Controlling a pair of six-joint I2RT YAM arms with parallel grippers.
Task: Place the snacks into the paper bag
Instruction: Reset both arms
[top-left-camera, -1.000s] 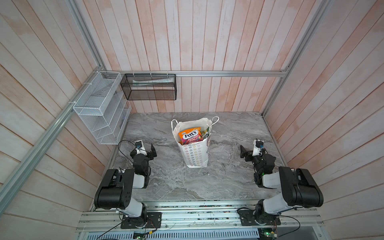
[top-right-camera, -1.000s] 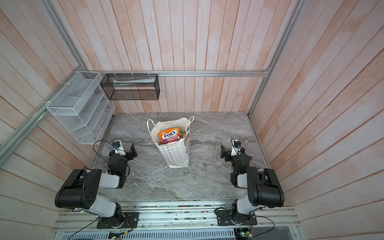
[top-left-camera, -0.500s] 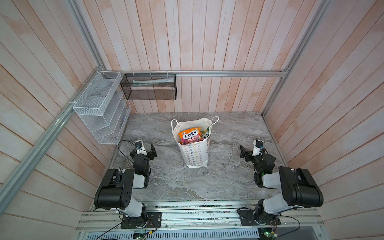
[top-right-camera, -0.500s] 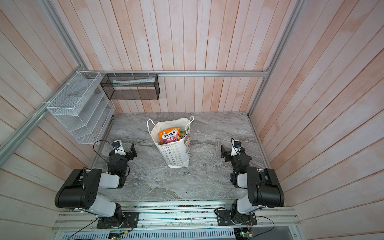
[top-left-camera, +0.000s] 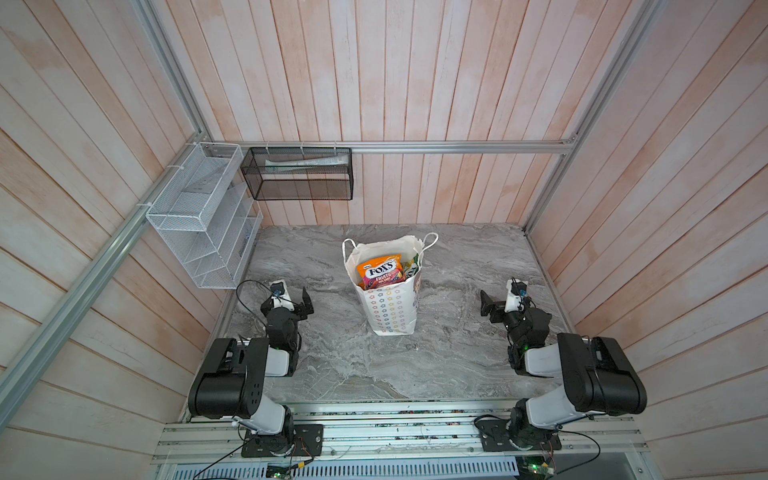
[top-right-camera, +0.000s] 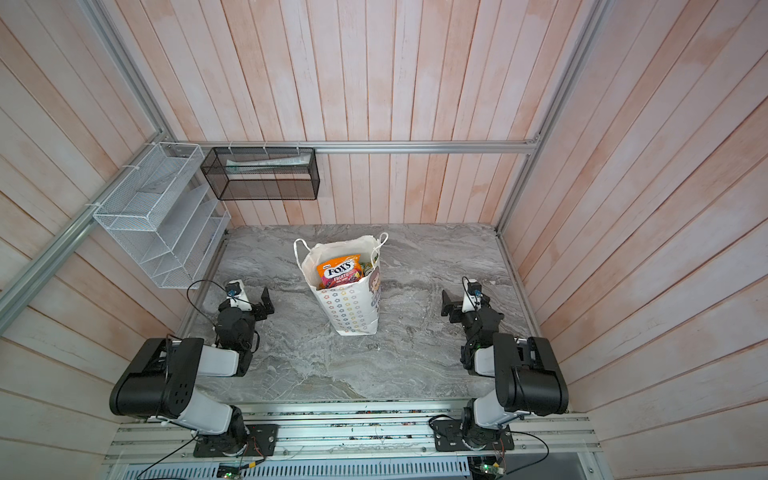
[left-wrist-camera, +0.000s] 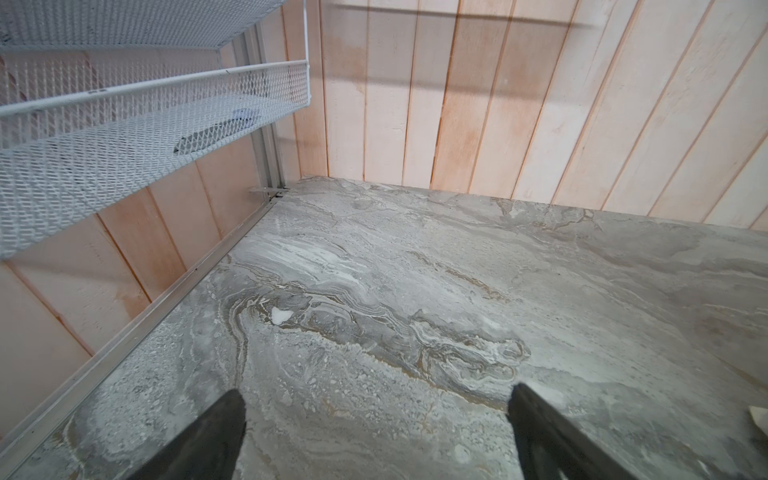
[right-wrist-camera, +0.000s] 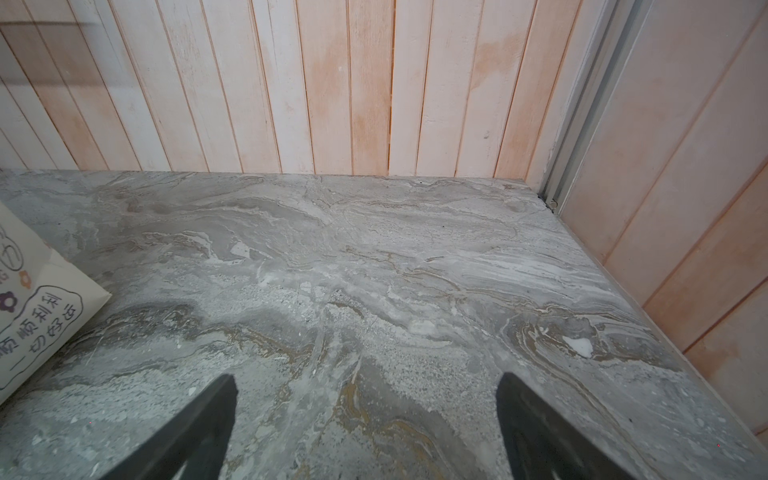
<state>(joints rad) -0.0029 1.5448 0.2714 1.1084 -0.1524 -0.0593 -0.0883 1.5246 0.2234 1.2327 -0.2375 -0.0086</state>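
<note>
Nothing has moved: snacks (top-left-camera: 380, 272) sit inside the upright bag (top-left-camera: 388, 307); left gripper (left-wrist-camera: 376, 392) and right gripper (right-wrist-camera: 365, 379) hold jaws wide apart, empty.

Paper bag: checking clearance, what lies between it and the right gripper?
Only bare marble tabletop separates the paper bag from the open right gripper, seen in both top views.

The paper bag (top-left-camera: 390, 309) stands upright near the middle of the grey marble tabletop (top-left-camera: 457, 353), mouth open and white cord handles (top-left-camera: 430, 241) drooping outward. Its side is printed with rows of pastel flowers. The snacks (top-left-camera: 384, 272) sit inside it: an orange-pink pouch (top-left-camera: 380, 271) marked "FOX'S FRUITS" lies uppermost and tilted, a yellow-green pouch (top-left-camera: 410, 266) sits just beside it, and anything beneath them is hidden.
</note>
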